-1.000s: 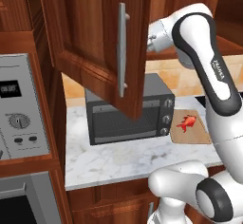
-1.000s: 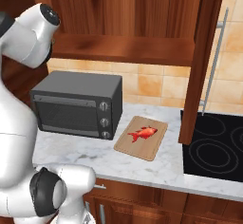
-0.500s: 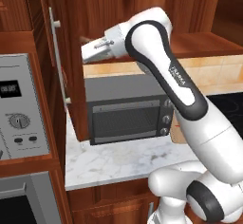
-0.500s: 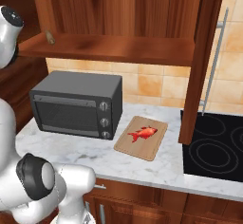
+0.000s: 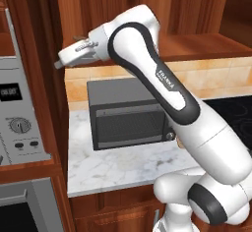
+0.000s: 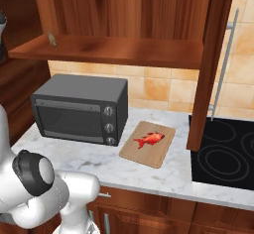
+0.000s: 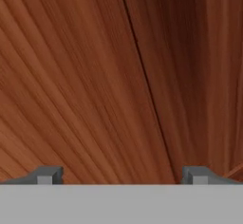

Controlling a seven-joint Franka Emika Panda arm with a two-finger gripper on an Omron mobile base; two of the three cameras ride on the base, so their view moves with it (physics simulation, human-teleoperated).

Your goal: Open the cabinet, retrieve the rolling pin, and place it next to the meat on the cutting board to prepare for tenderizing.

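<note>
The cabinet [image 6: 124,49] stands open, its plain wood shelf [image 5: 206,49] bare in the middle. A small brown rolling pin [image 6: 52,39] lies at the shelf's left end, seen nearly end-on. Below on the counter, the tan cutting board [image 6: 149,145] carries the red meat [image 6: 149,140], just right of the toaster oven. My gripper [image 5: 61,61] reaches left at shelf height, close to the swung-out left door [image 5: 34,54]. Seen from the hand, my gripper [image 7: 122,175] is open, its fingertips [image 7: 45,175] wide apart against wood grain, holding nothing.
A grey toaster oven [image 5: 130,110] sits on the white marble counter [image 5: 118,169]. The right cabinet door [image 6: 211,64] hangs open with its silver handle [image 6: 225,64] over the black cooktop [image 6: 225,153]. A silver oven panel [image 5: 17,123] stands at far left.
The arm has swung from the right to the left, and the left door has gone from half open in front of the shelf to fully open at the left edge. The gripper stayed open.
</note>
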